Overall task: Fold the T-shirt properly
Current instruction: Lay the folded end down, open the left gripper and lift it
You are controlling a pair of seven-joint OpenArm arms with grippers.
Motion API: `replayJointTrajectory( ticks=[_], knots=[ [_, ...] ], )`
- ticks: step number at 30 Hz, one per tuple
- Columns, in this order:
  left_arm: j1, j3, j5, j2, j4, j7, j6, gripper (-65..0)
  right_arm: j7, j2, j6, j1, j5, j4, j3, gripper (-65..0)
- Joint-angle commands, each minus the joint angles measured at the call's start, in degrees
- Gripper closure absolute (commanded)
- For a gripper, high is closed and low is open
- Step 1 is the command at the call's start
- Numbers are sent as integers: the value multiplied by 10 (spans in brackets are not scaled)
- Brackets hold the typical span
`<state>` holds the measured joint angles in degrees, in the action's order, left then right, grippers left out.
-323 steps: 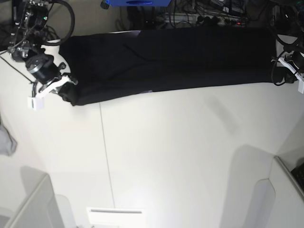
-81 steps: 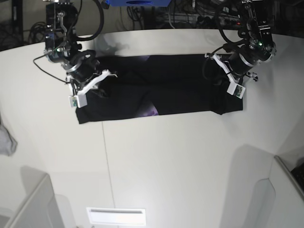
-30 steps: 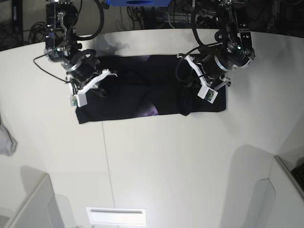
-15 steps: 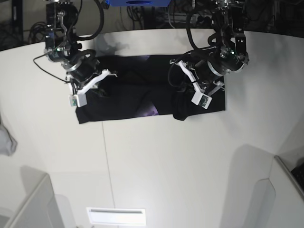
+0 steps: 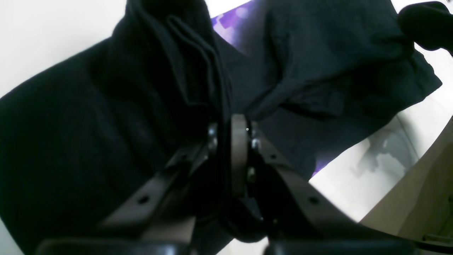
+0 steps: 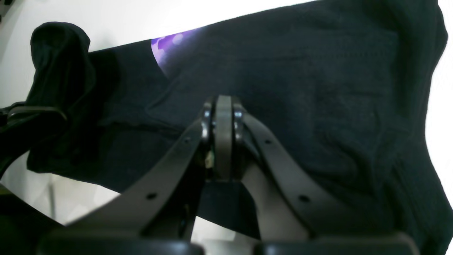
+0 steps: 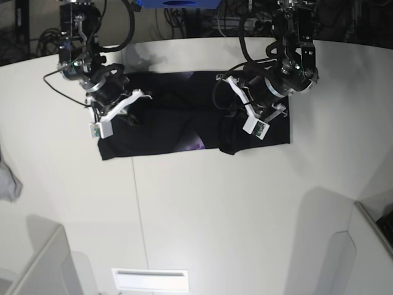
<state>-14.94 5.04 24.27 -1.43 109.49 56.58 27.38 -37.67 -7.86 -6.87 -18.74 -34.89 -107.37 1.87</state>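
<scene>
Left end effector [image 5: 226, 131] is pinched on a bunched ridge of the T-shirt [image 7: 166, 123], lifting that end above the table [image 7: 202, 215]; the rest of the black shirt lies flat beyond and beneath it, with a purple print peeking out. Right end effector [image 6: 218, 117] is pressed together over the far end, though I cannot tell whether it grips any cloth. Soft, light and limp, the fabric sags and creases, so I'd take it at hems and corners.

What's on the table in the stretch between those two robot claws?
Only the black T-shirt spans it, with a sliver of purple print peeking out, clearest in the base view. The left gripper pinches cloth; the right gripper hangs shut above it.
</scene>
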Motion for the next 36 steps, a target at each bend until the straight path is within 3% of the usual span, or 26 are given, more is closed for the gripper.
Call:
replayJointTrajectory(
  ticks=[1,7,12,27,36],
  knots=[
    [0,-1,13,0,9,-9,3,0,11,-4,-2,5,-7,-12,2,0],
    [0,-2,13,0,9,-7,3,0,11,-4,-2,7,-7,-12,2,0],
    [5,1,13,0,9,37,3,0,11,-4,-2,8,-7,-12,2,0],
    [6,5,8,1,7,37,3,0,11,-4,-2,6,-7,-12,2,0],
    [26,0,13,1,-57,38,3,0,11,-4,-2,4,-7,-12,2,0]
  ],
)
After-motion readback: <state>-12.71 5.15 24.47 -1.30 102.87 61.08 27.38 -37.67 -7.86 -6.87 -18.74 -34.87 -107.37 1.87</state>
